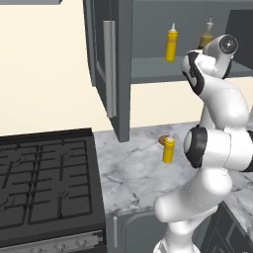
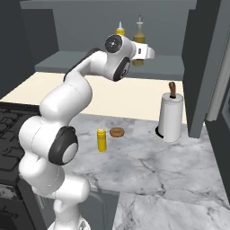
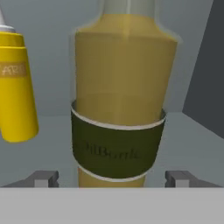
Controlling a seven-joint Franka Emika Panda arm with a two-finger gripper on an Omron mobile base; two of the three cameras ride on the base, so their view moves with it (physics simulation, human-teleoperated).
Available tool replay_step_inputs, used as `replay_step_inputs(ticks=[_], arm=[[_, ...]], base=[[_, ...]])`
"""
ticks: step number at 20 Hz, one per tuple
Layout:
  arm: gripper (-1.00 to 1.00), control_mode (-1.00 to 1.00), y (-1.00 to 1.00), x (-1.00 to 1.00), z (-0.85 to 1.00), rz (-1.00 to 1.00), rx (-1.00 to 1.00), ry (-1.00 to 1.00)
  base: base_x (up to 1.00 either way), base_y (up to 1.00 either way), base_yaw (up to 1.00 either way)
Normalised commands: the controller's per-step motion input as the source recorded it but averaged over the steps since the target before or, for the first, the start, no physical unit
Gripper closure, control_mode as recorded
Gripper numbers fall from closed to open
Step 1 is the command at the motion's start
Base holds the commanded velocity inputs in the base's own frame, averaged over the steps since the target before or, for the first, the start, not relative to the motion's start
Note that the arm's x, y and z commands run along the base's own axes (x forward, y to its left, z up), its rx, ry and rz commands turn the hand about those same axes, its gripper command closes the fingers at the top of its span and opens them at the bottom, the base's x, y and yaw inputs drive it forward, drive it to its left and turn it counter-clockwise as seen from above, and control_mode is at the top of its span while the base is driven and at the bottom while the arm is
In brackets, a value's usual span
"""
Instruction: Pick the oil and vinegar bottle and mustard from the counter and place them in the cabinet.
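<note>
The oil and vinegar bottle, olive-brown with a dark band label, stands upright on the shelf of the cabinet. My gripper is open, one fingertip on each side of the bottle's base. The right base view shows the gripper reaching in at the bottle. A yellow squeeze bottle stands on the shelf just left of it. The mustard, a near-identical yellow bottle, stands upright on the marble counter, well below the hand.
The cabinet door hangs open to the left, its silver handle facing out. A paper towel roll and a brown ring-shaped pastry sit on the counter. The black stove is to the left.
</note>
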Motion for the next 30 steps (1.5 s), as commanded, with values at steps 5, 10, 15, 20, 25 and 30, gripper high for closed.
replay_step_inputs(ticks=[5, 10, 15, 20, 25, 30], arm=[[-1.0, -1.0, -0.02, 0.02, -0.07, 0.0, 0.0, 0.0], [-1.0, -1.0, 0.0, -0.28, 0.01, 0.0, 0.0, -0.07], [-1.0, -1.0, 0.01, -0.59, 0.01, 0.0, 0.0, -0.11], [-1.0, -1.0, 0.21, -0.65, 0.0, 0.0, 0.0, -0.09], [-1.0, -1.0, 0.41, -0.66, -0.1, 0.02, 0.0, -0.03], [-1.0, -1.0, 0.48, -0.64, -0.3, 0.03, 0.0, 0.0]], base=[[0.0, 0.0, 0.0], [0.0, 0.0, 0.0], [0.0, 0.0, 0.0], [0.0, 0.0, 0.0], [0.0, 0.0, 0.0], [0.0, 0.0, 0.0]])
